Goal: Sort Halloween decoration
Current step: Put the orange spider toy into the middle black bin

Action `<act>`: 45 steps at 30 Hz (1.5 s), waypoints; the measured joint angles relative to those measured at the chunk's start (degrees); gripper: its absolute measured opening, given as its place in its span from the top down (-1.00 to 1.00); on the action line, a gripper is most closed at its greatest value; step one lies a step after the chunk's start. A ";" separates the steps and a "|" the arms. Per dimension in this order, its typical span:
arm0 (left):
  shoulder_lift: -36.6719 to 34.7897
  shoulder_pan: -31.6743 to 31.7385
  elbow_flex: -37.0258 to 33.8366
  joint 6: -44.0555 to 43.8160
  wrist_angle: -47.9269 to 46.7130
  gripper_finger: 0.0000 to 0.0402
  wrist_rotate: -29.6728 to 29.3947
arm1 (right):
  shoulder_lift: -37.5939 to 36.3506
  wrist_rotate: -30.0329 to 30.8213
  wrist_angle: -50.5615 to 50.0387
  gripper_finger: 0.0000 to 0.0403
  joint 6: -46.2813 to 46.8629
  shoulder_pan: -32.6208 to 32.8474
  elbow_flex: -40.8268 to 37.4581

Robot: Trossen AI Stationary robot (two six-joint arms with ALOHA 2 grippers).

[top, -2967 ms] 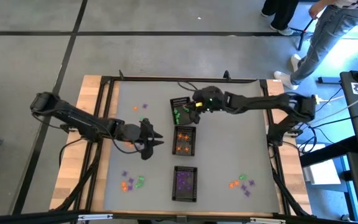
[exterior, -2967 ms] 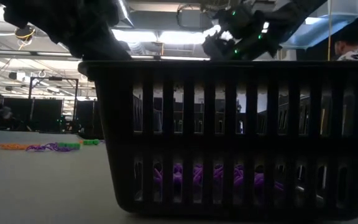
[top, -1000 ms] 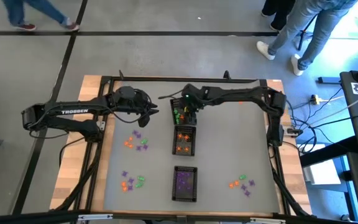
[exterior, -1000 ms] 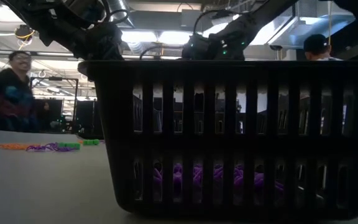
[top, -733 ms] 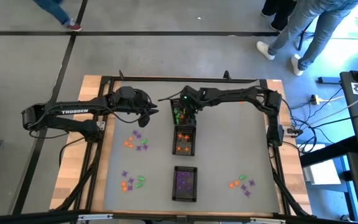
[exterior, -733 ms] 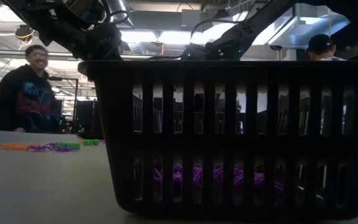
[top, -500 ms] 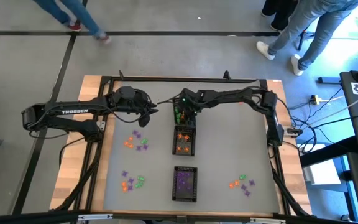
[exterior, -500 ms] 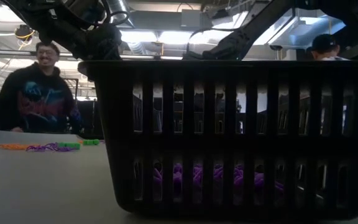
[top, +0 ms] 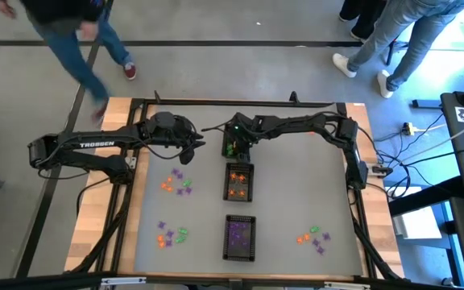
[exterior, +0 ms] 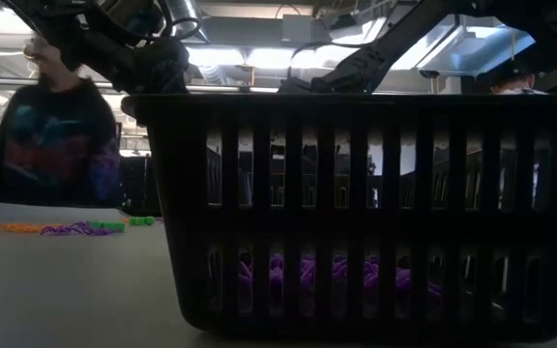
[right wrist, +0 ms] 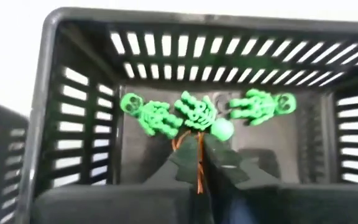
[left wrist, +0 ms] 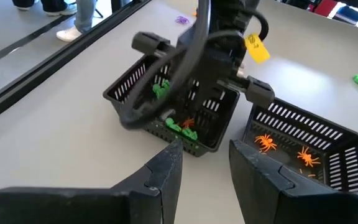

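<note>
- The right gripper reaches down into the far black mesh tray, its fingers clenched on a thin orange trinket.
- Green skeleton trinkets lie on that tray's floor, just beyond the fingertips.
- The left gripper hovers just beside the same tray, fingers released with a gap between them and nothing held.
- White lettering "TROSSEN" reads along the left arm.
- A yellow tag hangs on the right arm; its writing is illegible.
- The middle tray holds orange spiders; the near tray holds purple pieces.
- Loose trinkets lie in clusters on the grey worktop.
</note>
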 joint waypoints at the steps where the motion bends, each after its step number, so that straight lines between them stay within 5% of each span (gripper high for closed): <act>1: 0.00 0.00 0.00 0.00 -0.22 0.38 0.00 | 0.00 0.46 -0.18 0.97 0.02 0.00 0.42; 17: 0.00 0.00 0.00 0.19 -1.80 0.38 0.01 | -0.14 3.90 -6.34 0.99 0.46 0.00 6.54; 25: 0.00 0.00 0.00 0.39 -3.55 0.38 0.01 | -6.60 3.13 -11.57 1.00 1.79 1.63 6.55; 36: 0.00 -0.44 0.00 0.11 -5.26 0.38 0.19 | -11.72 -9.35 -16.40 1.00 1.55 15.96 6.36; 45: 0.00 -0.52 0.00 -0.11 -5.35 0.38 0.24 | -10.45 0.57 -18.26 0.84 7.42 22.97 6.30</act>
